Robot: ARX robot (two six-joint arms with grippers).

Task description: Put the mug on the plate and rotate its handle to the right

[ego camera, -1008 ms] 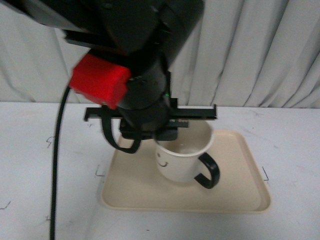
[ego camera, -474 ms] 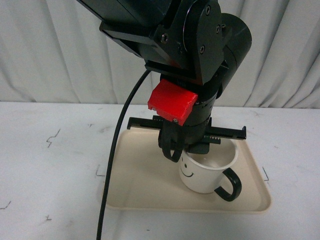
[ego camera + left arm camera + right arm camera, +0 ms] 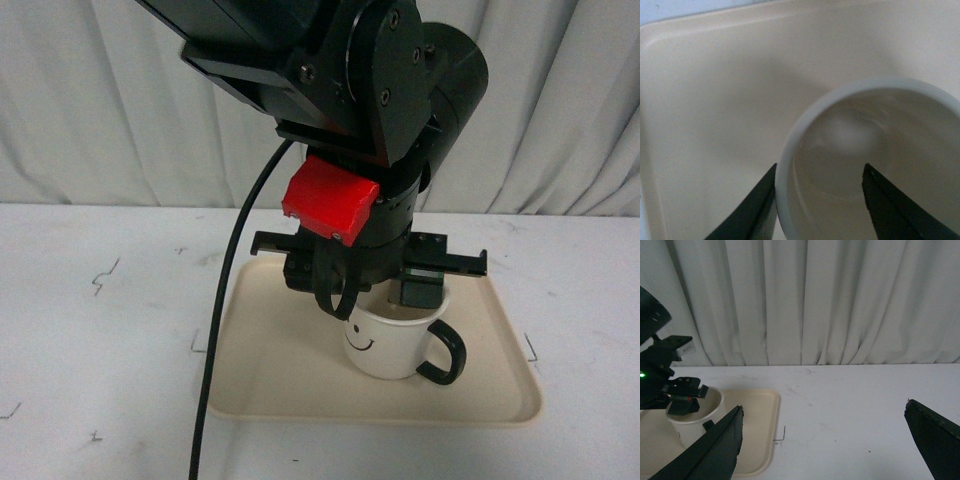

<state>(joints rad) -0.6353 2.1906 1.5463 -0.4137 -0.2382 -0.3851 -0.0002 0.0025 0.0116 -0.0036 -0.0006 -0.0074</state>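
1. Front view: the mug (image 3: 385, 345) sits on the plate (image 3: 270, 390), handle (image 3: 447, 352) pointing right.
2. Left gripper (image 3: 820, 167) straddles the rim (image 3: 786, 170), spread; right gripper (image 3: 823, 405) spread, empty.
3. Mug looks hard, slippery, breakable; grip the rim.

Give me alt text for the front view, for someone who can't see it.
A cream mug with a smiley face stands on a beige plate, its black handle pointing right. The left tool straddles the mug's rim from above.
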